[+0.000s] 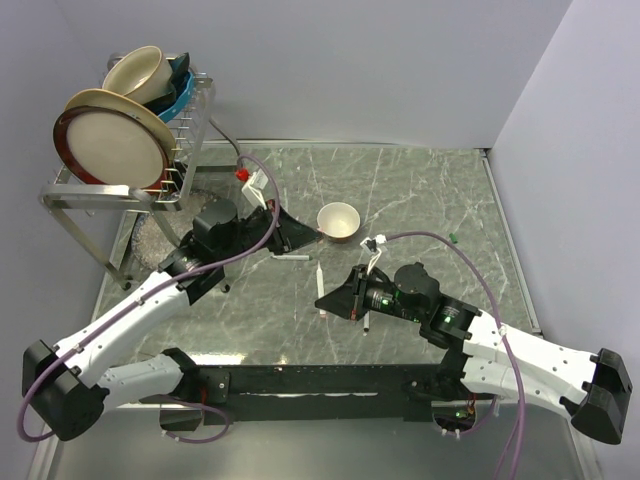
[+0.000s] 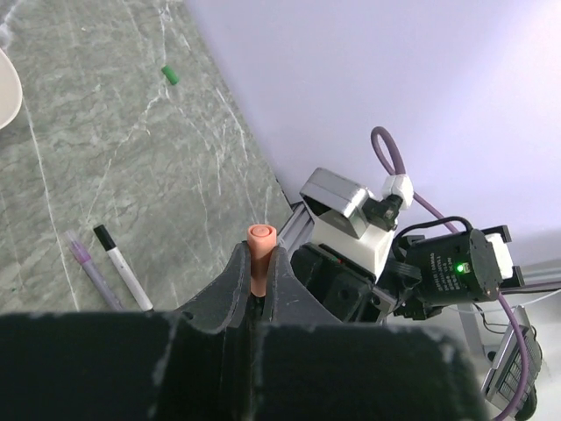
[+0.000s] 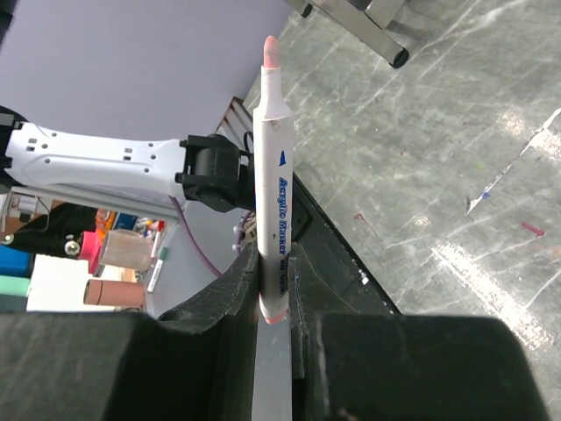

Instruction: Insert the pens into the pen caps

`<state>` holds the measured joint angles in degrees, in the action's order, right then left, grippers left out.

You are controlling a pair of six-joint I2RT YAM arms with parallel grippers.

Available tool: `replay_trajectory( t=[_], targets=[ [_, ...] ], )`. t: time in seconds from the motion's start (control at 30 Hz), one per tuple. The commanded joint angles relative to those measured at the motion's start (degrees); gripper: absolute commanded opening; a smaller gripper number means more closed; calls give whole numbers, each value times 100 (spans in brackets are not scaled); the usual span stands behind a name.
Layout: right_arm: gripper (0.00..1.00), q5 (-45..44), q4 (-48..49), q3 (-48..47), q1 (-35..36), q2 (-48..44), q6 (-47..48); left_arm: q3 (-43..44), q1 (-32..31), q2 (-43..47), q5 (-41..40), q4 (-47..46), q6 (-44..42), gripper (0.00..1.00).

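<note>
My left gripper (image 2: pixel 259 263) is shut on a short salmon-red cap (image 2: pixel 260 235) that sticks out past the fingertips. In the top view this gripper (image 1: pixel 305 236) is just left of the cream bowl. My right gripper (image 3: pixel 273 267) is shut on the lower end of a white pen (image 3: pixel 267 158) with a pinkish-red tip, held upright. In the top view it (image 1: pixel 322 298) sits at the table's middle, below the left gripper. Two more pens lie side by side on the table, one with a black end (image 2: pixel 121 267) and one with a pale purple end (image 2: pixel 92 272). A green cap (image 1: pixel 453 238) lies far right. A black cap shows on the black-ended pen.
The cream bowl (image 1: pixel 338 220) stands mid-table, right beside the left gripper's tips. A dish rack (image 1: pixel 130 190) with plates and bowls stands at the back left. A black rail (image 1: pixel 320 380) runs along the near edge between the arm bases.
</note>
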<state>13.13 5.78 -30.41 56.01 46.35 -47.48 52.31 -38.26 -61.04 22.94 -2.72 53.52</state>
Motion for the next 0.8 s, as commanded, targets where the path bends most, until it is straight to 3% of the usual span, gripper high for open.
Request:
replay_trajectory(
  t=[0.0,0.77],
  targets=[
    [0,-108,108,-395,33,-64,55,-151,-41,223,132,-404,-17,1],
    [0,-293,2,-553,33,-152,46,-573,-296,382,53,-677,80,1]
  ],
)
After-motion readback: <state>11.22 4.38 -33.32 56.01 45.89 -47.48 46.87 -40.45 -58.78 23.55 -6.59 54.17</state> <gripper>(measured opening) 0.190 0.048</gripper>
